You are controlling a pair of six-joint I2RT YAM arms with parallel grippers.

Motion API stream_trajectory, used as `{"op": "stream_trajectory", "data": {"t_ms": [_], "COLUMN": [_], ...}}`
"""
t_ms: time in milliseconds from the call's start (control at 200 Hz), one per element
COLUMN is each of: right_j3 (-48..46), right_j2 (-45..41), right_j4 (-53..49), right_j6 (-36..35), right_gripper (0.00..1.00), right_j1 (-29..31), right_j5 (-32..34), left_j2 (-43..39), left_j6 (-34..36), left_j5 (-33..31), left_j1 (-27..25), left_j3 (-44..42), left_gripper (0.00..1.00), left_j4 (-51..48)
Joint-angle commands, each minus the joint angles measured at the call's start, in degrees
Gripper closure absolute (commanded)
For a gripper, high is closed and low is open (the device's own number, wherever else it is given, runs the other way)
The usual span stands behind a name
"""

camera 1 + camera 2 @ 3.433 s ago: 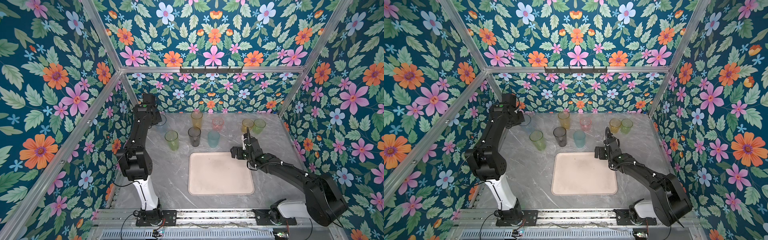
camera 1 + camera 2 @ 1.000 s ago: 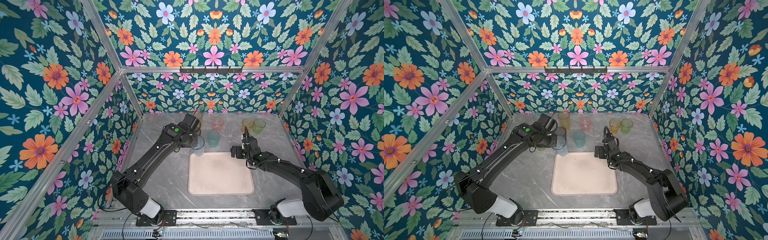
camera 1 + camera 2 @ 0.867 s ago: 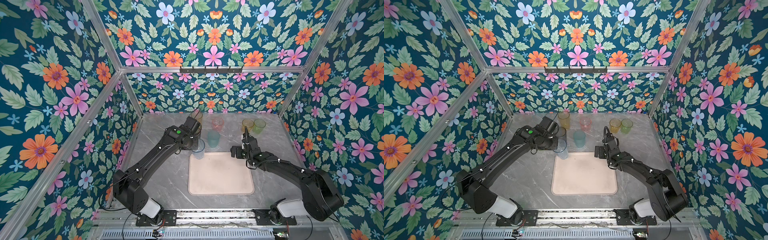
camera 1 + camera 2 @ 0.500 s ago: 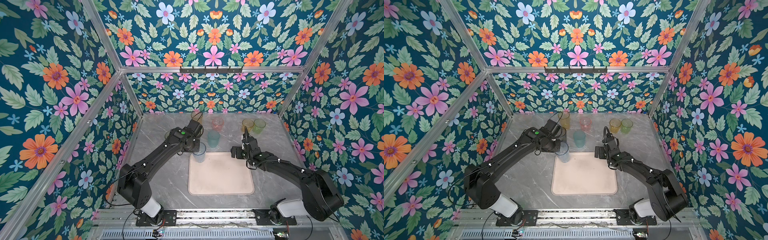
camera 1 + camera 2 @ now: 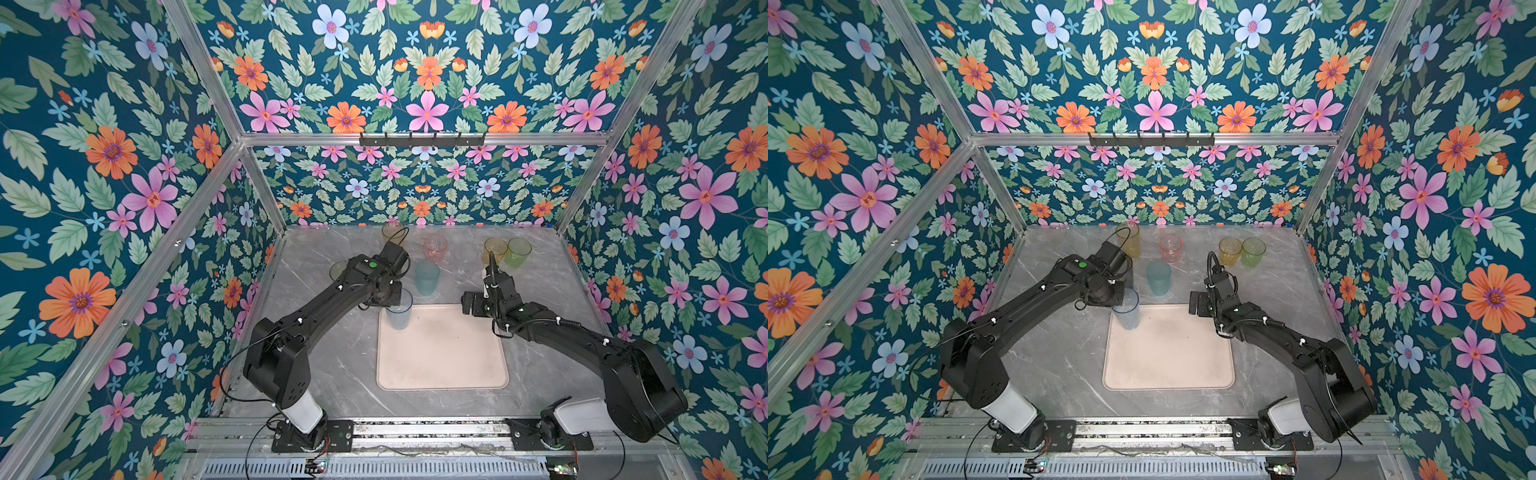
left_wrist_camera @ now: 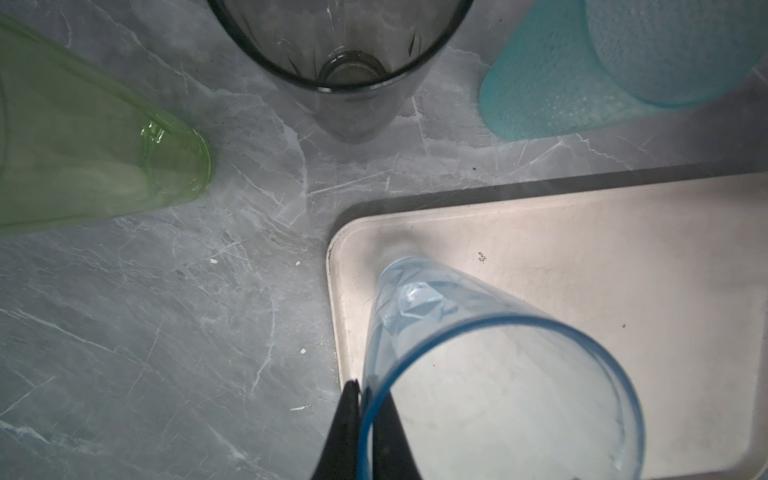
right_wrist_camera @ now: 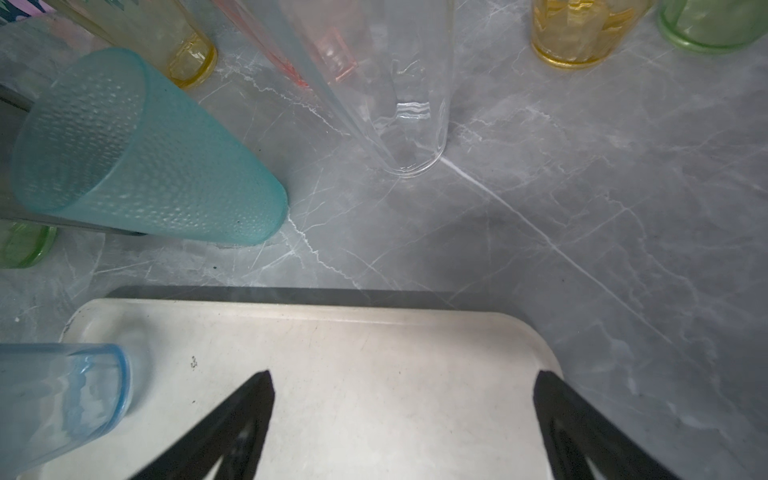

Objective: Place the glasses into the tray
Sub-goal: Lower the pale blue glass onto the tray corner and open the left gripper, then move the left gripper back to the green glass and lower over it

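My left gripper (image 6: 365,386) is shut on the rim of a tall blue-grey glass (image 6: 478,353), one finger inside and one outside. The glass (image 5: 399,311) stands upright at the far-left corner of the beige tray (image 5: 444,357); whether its base touches, I cannot tell. My right gripper (image 7: 403,378) hangs open and empty over the tray's (image 7: 374,353) far-right edge. Behind the tray stand a teal glass (image 5: 427,277), a smoky dark glass (image 6: 340,62), a yellow-green glass (image 6: 83,158), a tall amber glass (image 5: 1128,239), a pink glass (image 5: 435,247) and a clear glass (image 7: 399,104).
A short amber glass (image 5: 495,249) and a short green glass (image 5: 518,251) stand together at the back right, beyond my right gripper (image 5: 473,303). The left arm's wrist covers the smoky glass in both top views. Floral walls close in the grey marble table (image 5: 332,374).
My left arm has carried the blue-grey glass right and forward, from the back left of the table onto its far-left corner. The right arm has not moved.
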Motion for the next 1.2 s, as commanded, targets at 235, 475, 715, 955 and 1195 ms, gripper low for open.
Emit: {"op": "stream_trajectory", "data": {"t_ms": [235,475,715,955,1195], "right_j3": [0.9,1.1,1.6,1.7,1.1], "right_j2": [0.8,0.9,1.9,2.2,1.2], "right_j4": [-1.0,-1.2,-1.6,-1.9,-0.9], "right_j6": [0.3,0.3,0.3,0.4,0.6], "right_gripper": [0.01,0.01,0.01,0.01,0.01], "right_j1": [0.0,0.0,0.0,0.0,0.0], "right_j5": [0.8,0.7,0.7,0.9,0.3], "left_j2": [1.1,1.8,1.4,0.8,-0.1], "left_j6": [-0.7,-1.2,-1.6,-1.8,-1.3], "left_j5": [-0.3,-2.1,-2.9,-2.2,-3.9], "left_j1": [0.1,0.1,0.1,0.1,0.1], "left_j3": [-0.7,-0.7,0.1,1.5,6.1], "left_gripper": [1.0,1.0,0.73,0.65,0.62], "left_j4": [1.5,0.8,0.5,0.5,-1.8]}}
